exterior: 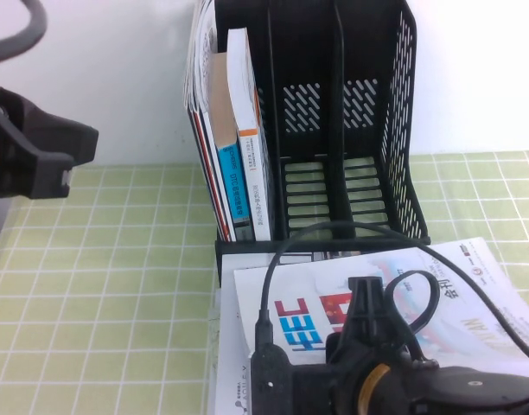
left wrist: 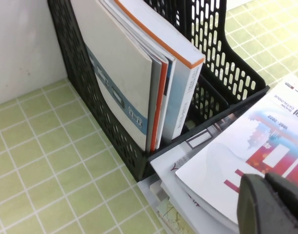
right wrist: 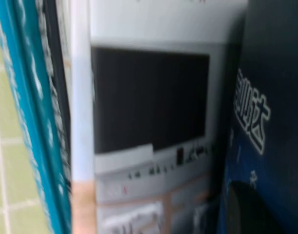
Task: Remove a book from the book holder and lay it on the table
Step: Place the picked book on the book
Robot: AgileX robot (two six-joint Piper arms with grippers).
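Right gripper (exterior: 366, 298) sat nearest the camera, low over the book (exterior: 472, 294), its dark finger assembly reaching across the red print beside the blue "HEEC" lettering. Whether its jaws pinched the cover or merely rested on it could not be told; they looked narrow at most. The book was face up but tilted, its near side raised above a second magazine (exterior: 239, 389), which rested on the table (exterior: 100, 311) just in front of the book holder (exterior: 403, 130), so it was already out of the rack. Being large, thin and glossy, it would probably be light, floppy and slippery, likely to sag or slide if lifted by one corner; a hold on the spine edge, or on a free edge overhanging the magazine beneath, seemed safest. Farther back, the holder stood against the wall with several books (exterior: 239, 130) upright in its left compartment. Left gripper (exterior: 40, 160) hung well off to the left, above the cloth and holding nothing, its jaws closed.
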